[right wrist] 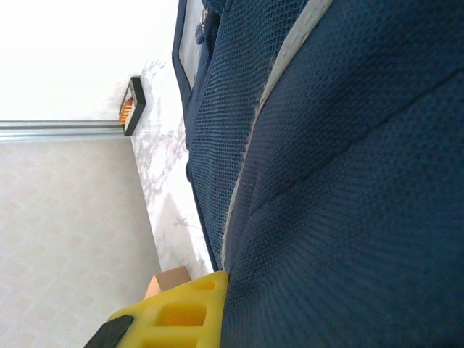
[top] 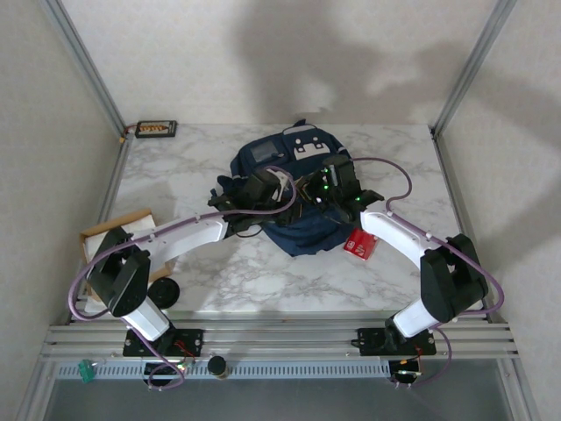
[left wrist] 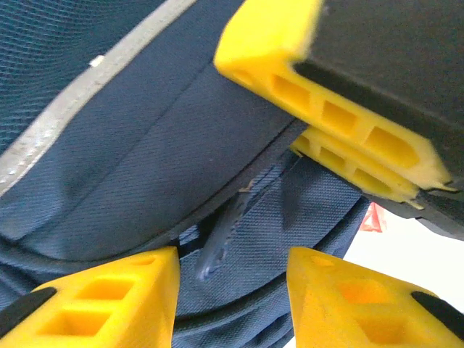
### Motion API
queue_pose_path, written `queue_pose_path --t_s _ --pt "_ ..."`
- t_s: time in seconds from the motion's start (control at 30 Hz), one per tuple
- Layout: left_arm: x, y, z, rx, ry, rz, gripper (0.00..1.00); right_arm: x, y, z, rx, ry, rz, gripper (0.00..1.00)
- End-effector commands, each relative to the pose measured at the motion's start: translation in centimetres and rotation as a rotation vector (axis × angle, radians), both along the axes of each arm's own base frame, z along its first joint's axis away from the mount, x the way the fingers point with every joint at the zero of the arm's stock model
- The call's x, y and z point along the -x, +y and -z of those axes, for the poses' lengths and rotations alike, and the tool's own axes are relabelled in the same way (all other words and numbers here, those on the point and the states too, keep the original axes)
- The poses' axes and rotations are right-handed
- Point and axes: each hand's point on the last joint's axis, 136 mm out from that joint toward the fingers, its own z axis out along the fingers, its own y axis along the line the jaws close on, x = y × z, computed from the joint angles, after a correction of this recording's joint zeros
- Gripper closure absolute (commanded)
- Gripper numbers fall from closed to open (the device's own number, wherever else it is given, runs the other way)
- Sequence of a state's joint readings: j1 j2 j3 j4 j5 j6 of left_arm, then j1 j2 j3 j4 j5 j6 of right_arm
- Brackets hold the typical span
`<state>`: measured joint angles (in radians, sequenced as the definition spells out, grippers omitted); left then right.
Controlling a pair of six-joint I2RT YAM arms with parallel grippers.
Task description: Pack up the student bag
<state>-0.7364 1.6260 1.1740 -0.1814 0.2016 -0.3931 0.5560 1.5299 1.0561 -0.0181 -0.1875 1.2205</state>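
Note:
The student bag [top: 294, 224], a navy backpack with white patches and a pale stripe [left wrist: 65, 123], lies in the middle of the table. My left gripper [top: 250, 195] is at its left side. In the left wrist view its jaws [left wrist: 232, 272] stand open around a dark zipper pull [left wrist: 217, 243] without touching it. My right gripper [top: 333, 189] is at the bag's right side, shut on a fold of the fabric. Its yellow fingers [left wrist: 326, 109] pinch the bag's edge. In the right wrist view one finger [right wrist: 181, 315] presses against the cloth, and the other is hidden behind it.
A red packet [top: 359, 244] lies by the bag's right front corner. A cardboard box [top: 114, 232] and a black round object [top: 165, 292] sit at the left front. A black tray of orange items [top: 156, 129] is at the back left corner.

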Motion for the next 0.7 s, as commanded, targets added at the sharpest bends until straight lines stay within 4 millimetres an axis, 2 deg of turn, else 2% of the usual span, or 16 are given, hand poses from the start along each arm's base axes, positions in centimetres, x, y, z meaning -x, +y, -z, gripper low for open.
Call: queue_pose_path --t_s 0.0,0.1,0.2,0.43,0.5,0.6,0.67 --pt "-0.5 -1.0 -0.5 0.005 -0.015 0.006 0.61 -0.1 1.6 -2.7 -0.088 -0.057 -0.055 0.99" --pt "-1.0 -1.5 -0.9 0.021 -0.025 0.003 0.64 -0.1 1.6 -2.4 -0.083 -0.051 -0.055 1.00" --pt "-1.5 -1.8 -0.9 0.021 -0.031 -0.005 0.74 -0.1 1.6 -2.0 -0.083 -0.045 -0.054 1.00" --pt "-1.9 -0.9 -1.5 0.001 -0.056 -0.048 0.90 0.0 1.3 -1.7 -0.067 -0.040 -0.052 1.00" --pt "-1.5 -0.5 -1.9 0.005 -0.061 -0.049 0.98 0.1 1.0 -1.9 -0.064 -0.042 -0.050 1.00" --pt "-1.1 1.2 -1.6 -0.017 -0.053 -0.103 1.00 0.2 0.6 -2.1 -0.065 -0.043 -0.047 1.00" --pt "-0.8 3.1 -0.9 -0.039 -0.030 -0.160 1.00 0.5 0.1 -2.1 -0.051 -0.043 -0.048 1.00"
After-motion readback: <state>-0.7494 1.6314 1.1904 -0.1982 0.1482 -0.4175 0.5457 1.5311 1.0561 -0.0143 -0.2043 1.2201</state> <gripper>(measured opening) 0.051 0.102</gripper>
